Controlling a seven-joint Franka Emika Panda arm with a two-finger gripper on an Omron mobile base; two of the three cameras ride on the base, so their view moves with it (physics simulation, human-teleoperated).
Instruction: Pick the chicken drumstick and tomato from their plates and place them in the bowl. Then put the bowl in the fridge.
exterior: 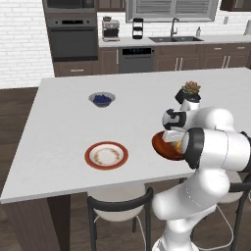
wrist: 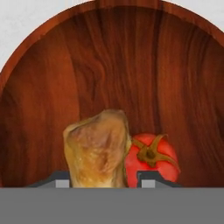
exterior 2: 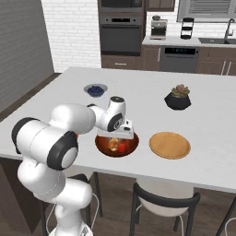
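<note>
The dark reddish-brown wooden bowl (wrist: 109, 65) sits near the island's front edge, seen in the base views as the bowl (exterior 2: 117, 144) (exterior: 162, 146). My gripper (wrist: 104, 183) (exterior 2: 120, 133) hangs low over it, open around the golden-brown chicken drumstick (wrist: 97, 151), which stands between the two fingertips inside the bowl. The red tomato (wrist: 153, 159) with its green stem lies in the bowl, touching the drumstick's right side. The white plate with a red-brown rim (exterior: 88, 156) is bare, left of the bowl. A tan wooden plate (exterior 2: 169, 144) lies bare to the bowl's right. The fridge is out of view.
A small grey bowl of blueberries (exterior: 102, 99) sits farther back on the white island (exterior: 59, 122). A black plant pot (exterior 2: 178, 97) stands behind the wooden plate. Dark-framed chairs (exterior 2: 163, 203) are tucked under the island's front edge.
</note>
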